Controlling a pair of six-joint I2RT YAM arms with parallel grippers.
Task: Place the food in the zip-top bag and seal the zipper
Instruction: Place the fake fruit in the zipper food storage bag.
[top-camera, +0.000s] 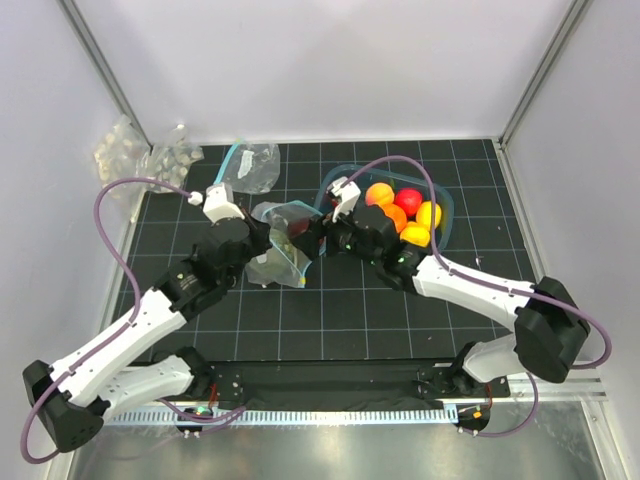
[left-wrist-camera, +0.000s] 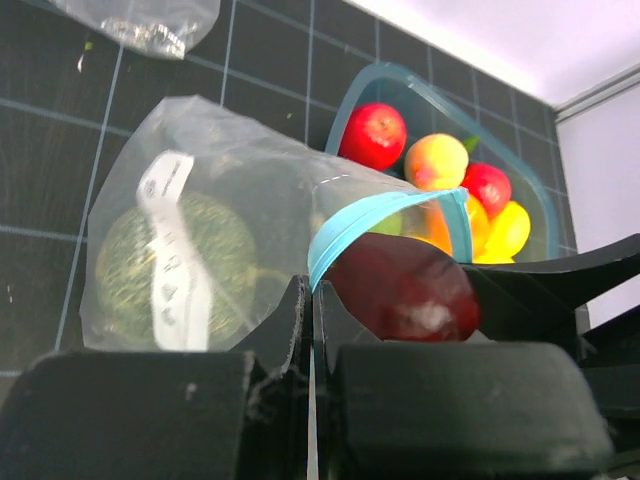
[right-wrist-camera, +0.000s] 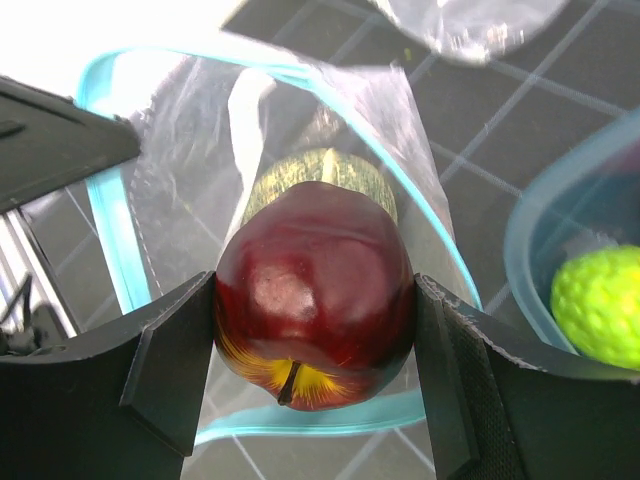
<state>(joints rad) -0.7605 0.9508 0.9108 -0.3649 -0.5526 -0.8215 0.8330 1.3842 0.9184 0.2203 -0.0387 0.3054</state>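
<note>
The zip-top bag (top-camera: 282, 250) lies on the black mat with its mouth open toward the right. A dull-green melon (left-wrist-camera: 175, 265) sits inside it and also shows in the right wrist view (right-wrist-camera: 320, 168). My left gripper (left-wrist-camera: 313, 290) is shut on the teal zipper (left-wrist-camera: 370, 215) at the mouth's edge and holds it up. My right gripper (right-wrist-camera: 315, 300) is shut on a dark red apple (right-wrist-camera: 315, 300), held right at the bag's mouth (right-wrist-camera: 110, 230). In the top view the two grippers (top-camera: 268, 238) (top-camera: 312, 238) face each other closely.
A clear tub with a teal rim (top-camera: 446, 205) at the back right holds several orange, red and yellow fruits (top-camera: 408, 200). Clear packs of white lumps (top-camera: 125, 150) lie at the back left, and another clear bag (top-camera: 250, 165) lies behind the left gripper. White walls enclose the mat.
</note>
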